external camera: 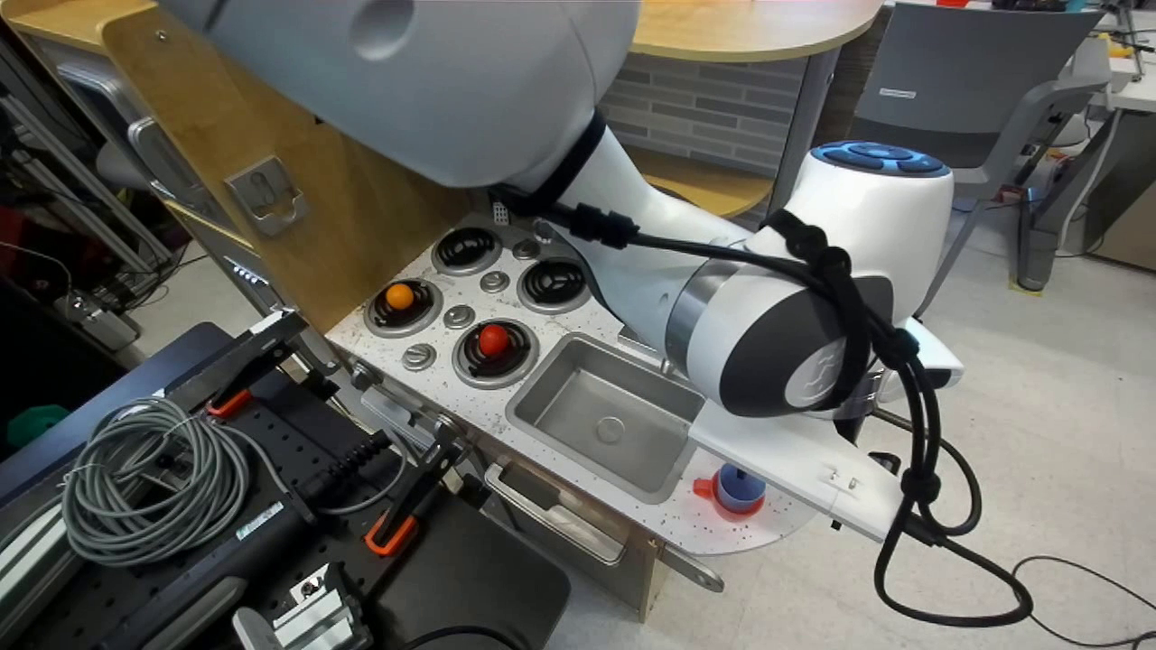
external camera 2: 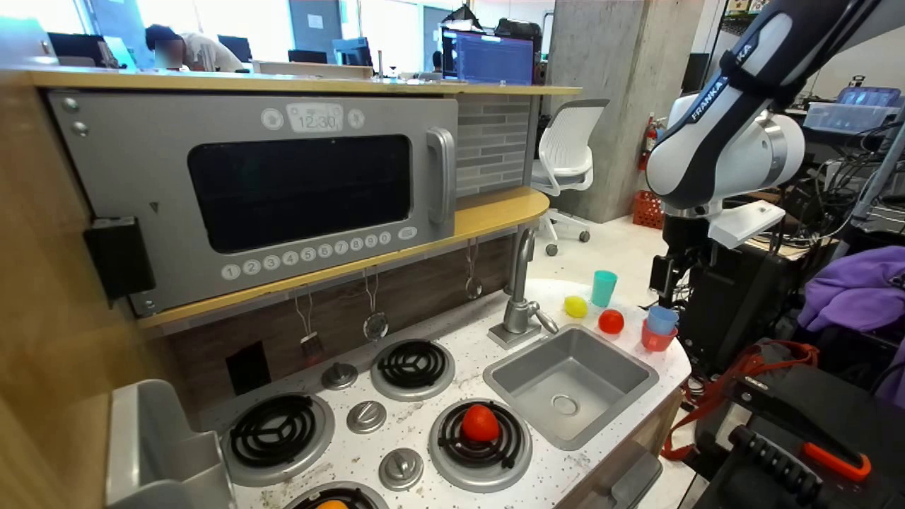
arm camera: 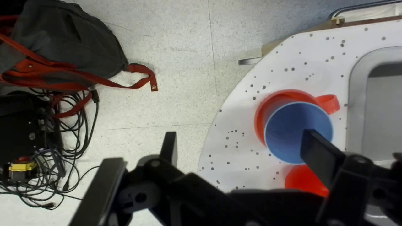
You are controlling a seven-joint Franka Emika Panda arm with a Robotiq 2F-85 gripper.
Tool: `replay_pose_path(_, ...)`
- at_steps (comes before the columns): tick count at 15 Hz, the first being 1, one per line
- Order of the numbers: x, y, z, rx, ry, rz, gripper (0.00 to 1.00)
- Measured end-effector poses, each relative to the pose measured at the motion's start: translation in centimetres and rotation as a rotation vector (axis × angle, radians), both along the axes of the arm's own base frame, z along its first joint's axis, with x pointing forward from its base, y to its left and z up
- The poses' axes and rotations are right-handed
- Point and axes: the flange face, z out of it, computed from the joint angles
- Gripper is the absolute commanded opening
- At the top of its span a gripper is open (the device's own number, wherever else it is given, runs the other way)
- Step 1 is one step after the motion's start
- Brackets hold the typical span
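Blue cup (arm camera: 289,125): plain & smooth, thin paler rim, round mouth facing up, deeper blue inside w/ soft shading. It's nested in red cup (external camera 2: 657,341), which has a looped handle, at rounded end of white speckled counter (arm camera: 245,125) nr sink (arm camera: 355,110). Gripper (arm camera: 240,141) released, jaws spread wide; in wrist view one finger crosses blue cup's mouth, can't tell if it dips inside or sits above. Hidden: lower pt. of blue cup, down in red one, plus bit of mouth behind that finger. Round red item (external camera 2: 611,322) beside cups, partly covered by gripper in wrist view. Arm (external camera: 433,81) blocks most of gripper in an exterior view. Edges: counter's curved edge runs close to red cup, floor (arm camera: 176,103) beyond, other finger seen against it; just a narrow strip of counter btwn red handle & sink rim
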Motion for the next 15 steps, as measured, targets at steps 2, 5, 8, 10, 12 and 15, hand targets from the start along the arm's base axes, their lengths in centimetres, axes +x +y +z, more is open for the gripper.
replay_pose_path(2, 0.1, 0.3, -0.6, 0.006, 0.006, 0.008, 1.0)
replay_pose_path(5, 0.3, 0.7, -1.5, 0.013, 0.011, 0.017, 0.95)
replay_pose_path(8, 0.6, 1.0, -2.1, 0.014, 0.014, 0.024, 0.6)
replay_pose_path(10, 0.7, 1.1, -2.4, 0.015, 0.016, 0.027, 0.44)
replay_pose_path(12, 0.8, 1.3, -2.6, 0.015, 0.017, 0.032, 0.29)
replay_pose_path(15, 1.1, 1.7, -2.6, 0.015, 0.017, 0.04, 0.07)
